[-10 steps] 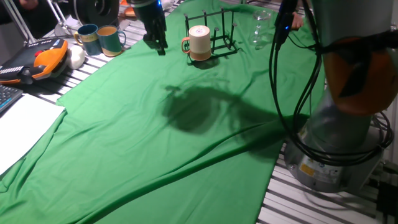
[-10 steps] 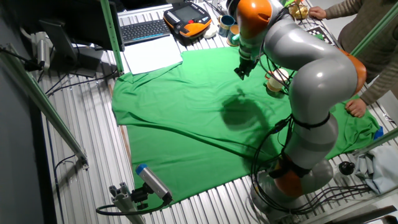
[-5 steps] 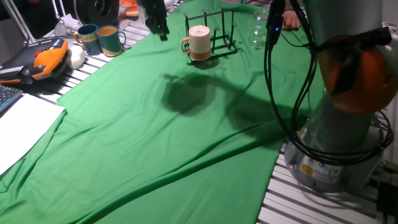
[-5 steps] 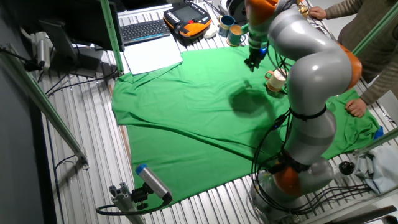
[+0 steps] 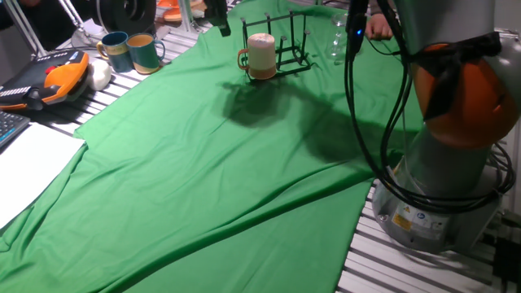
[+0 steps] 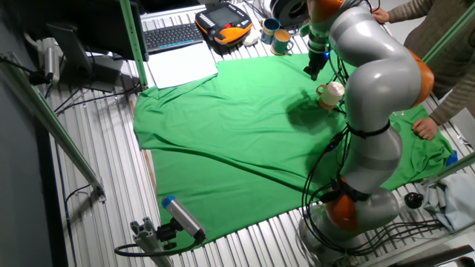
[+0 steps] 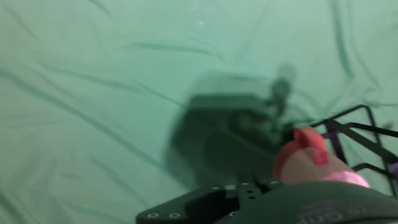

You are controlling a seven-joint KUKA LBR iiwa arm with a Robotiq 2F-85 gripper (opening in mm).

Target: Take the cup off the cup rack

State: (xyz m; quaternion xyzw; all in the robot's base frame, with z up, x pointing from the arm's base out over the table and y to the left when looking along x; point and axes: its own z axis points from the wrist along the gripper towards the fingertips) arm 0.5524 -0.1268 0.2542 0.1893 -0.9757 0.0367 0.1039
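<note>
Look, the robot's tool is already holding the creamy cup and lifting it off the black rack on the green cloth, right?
Not quite. The tool is not holding the cup: it hangs in the air beside it, apart from it. The creamy cup sits on the black rack on the green cloth. One fixed view shows the gap.

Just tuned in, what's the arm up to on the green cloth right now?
The gripper hangs above the green cloth, up and to one side of the cup, holding nothing. The cup sits on the cup rack, handle toward the gripper. The jaws are nearly shut. No grasp yet.
</note>
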